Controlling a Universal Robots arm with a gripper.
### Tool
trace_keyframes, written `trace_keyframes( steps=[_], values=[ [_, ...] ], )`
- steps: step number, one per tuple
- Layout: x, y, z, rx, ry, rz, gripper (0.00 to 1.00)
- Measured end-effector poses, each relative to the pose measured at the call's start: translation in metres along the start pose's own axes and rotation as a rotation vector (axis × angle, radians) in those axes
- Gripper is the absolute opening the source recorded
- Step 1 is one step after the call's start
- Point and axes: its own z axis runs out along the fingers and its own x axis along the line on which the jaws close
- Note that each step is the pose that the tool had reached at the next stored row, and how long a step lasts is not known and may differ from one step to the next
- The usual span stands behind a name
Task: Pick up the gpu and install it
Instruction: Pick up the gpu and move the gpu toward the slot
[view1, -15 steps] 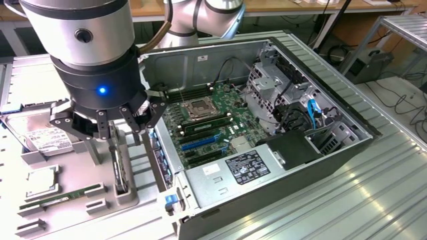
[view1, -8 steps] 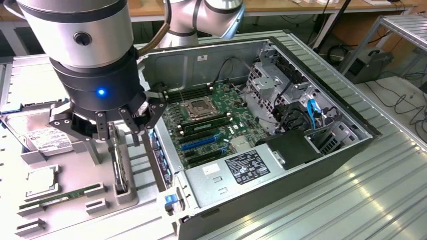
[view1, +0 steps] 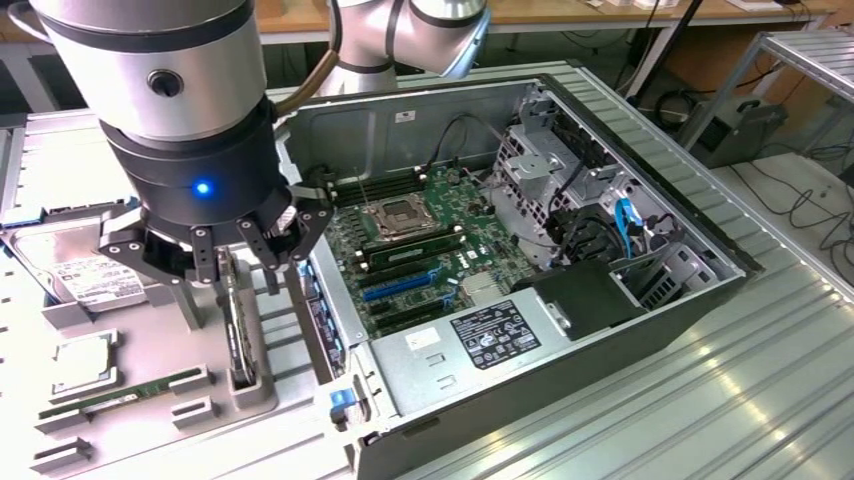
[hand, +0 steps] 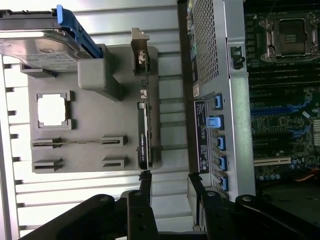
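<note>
While the gripper (view1: 238, 265) hangs spread and empty just above the gpu (view1: 242, 340), which stands on edge in the grey holder (hand: 85, 115) beside the computer case (view1: 400, 120), this stiff, light but fragile card seems best pinched across its flat faces, mid-length.

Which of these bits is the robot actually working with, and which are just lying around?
For the job: gpu standing on edge in the grey tray; open hand near it; open computer case.
Lying about: hard drive; processor chip; RAM stick.
</note>
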Motion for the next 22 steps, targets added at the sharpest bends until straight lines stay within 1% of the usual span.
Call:
trace_keyframes(
  steps=[22],
  values=[
    [0.001, -0.0003, 0.0055, 0.0001, 0.0001, 0.0, 0.42]
  ],
)
